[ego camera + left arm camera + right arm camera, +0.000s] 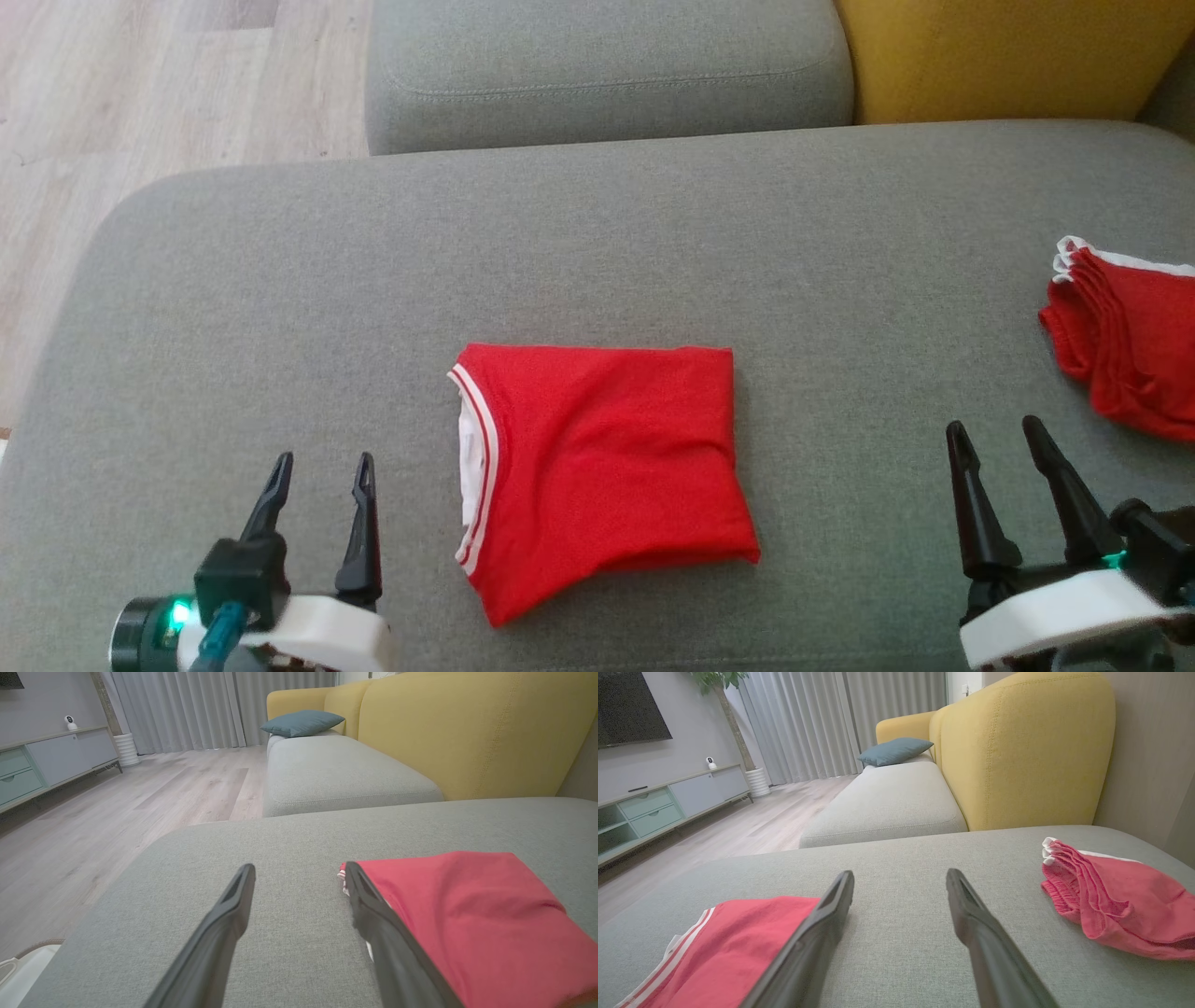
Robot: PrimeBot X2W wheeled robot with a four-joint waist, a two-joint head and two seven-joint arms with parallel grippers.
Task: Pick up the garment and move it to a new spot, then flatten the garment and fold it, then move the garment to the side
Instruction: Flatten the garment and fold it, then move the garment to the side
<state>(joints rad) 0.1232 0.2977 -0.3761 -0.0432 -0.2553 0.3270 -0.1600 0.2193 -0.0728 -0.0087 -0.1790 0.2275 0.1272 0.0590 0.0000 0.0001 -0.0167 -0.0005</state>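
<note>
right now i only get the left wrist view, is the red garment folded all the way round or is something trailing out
observer: head view shows the folded garment as one roughly square bundle, nothing trailing.
operator: where's the right arm
observer: the right gripper is open, off the garment's right side, not touching it.
operator: anything else over there
observer: a second red garment lies bunched on the grey cushion, right of that gripper.

Before me spreads a grey fabric sofa seat (653,233), its cloth smooth and its far-left corner rounded. A folded red garment (607,457) with white-striped trim along its left edge lies flat near the middle. Well apart from it, at the seat's right side, a second red garment (1125,345) with a white hem lies bunched in ridges.
</note>
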